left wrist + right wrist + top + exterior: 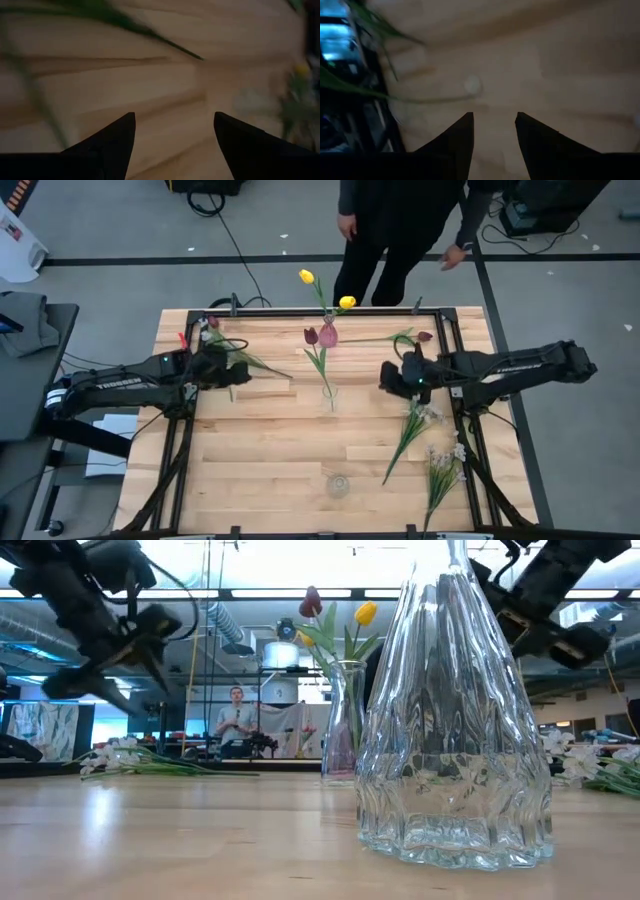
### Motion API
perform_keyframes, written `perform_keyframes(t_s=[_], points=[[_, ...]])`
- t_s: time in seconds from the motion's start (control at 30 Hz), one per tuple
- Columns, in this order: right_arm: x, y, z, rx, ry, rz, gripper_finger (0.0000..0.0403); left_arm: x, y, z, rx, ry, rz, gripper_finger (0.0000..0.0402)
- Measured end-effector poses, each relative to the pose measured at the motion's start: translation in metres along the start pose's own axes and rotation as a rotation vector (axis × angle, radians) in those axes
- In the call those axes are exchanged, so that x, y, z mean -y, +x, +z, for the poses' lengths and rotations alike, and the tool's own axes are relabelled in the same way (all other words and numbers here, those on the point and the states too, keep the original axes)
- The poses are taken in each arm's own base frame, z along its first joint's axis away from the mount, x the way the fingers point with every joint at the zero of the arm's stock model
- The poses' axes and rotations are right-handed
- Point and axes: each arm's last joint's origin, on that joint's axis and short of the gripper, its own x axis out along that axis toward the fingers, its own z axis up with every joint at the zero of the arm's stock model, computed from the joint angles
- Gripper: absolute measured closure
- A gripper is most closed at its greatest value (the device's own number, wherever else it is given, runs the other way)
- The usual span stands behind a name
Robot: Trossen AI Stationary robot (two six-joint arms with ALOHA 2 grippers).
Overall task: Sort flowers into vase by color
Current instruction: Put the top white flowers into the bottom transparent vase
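Observation:
A clear vase [329,396] stands mid-table and holds a maroon tulip by its stem, and a pink vase behind it holds yellow tulips [306,277]. A second clear vase [338,485] stands near the table's near edge and looms large in the low view [455,740]. One maroon tulip [424,336] lies flat toward the far right. White blossom sprays [420,420] lie flat on the right side. Another flower [215,332] lies at the far left. My left gripper [243,376] [175,115] hovers open left of the middle vase. My right gripper [385,377] [495,115] hovers open to its right. Nothing sits between either pair of fingers.
A person [400,225] stands just beyond the table's far edge. Bare wood [260,450] stretches across the near left part of the table. A dark frame rail [455,380] runs along the right side under my right arm.

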Motion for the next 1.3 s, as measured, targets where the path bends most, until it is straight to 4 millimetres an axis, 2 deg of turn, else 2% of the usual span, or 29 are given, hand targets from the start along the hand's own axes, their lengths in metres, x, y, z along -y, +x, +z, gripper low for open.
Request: perform_keyframes(t_s=[0.13,0.27,0.37,0.53,0.63,0.8,1.0,1.1,1.3], points=[[-0.002,-0.006,0.015,0.053,-0.032,0.037,0.0245,-0.006,-0.007,0.002,0.091,-0.114,0.123,0.0127],[-0.007,-0.011,0.027,0.095,-0.049,0.091,0.0245,-0.005,-0.02,0.009,0.195,-0.117,0.209,0.0127],[-0.012,-0.012,0.034,0.122,-0.061,0.138,0.0245,-0.004,-0.033,0.015,0.211,-0.124,0.276,0.0127],[-0.018,-0.013,0.044,0.13,-0.093,0.191,0.0245,0.012,-0.053,0.036,0.221,-0.032,0.398,0.0133],[-0.019,-0.013,0.048,0.127,-0.11,0.206,0.0245,0.031,-0.054,0.055,0.189,0.085,0.488,0.0146],[-0.019,-0.013,0.053,0.113,-0.124,0.205,0.0245,0.055,-0.024,0.089,0.063,0.186,0.555,0.0159],[-0.019,-0.013,0.054,0.099,-0.157,0.205,0.0245,0.056,0.023,0.114,0.015,-0.199,0.602,0.0161],[-0.019,-0.013,0.054,0.101,-0.157,0.205,0.0245,0.056,0.042,0.123,-0.009,-0.265,0.566,0.0161],[-0.019,-0.013,0.054,0.102,-0.154,0.205,0.0245,0.057,0.065,0.132,-0.024,-0.554,0.486,0.0161]])
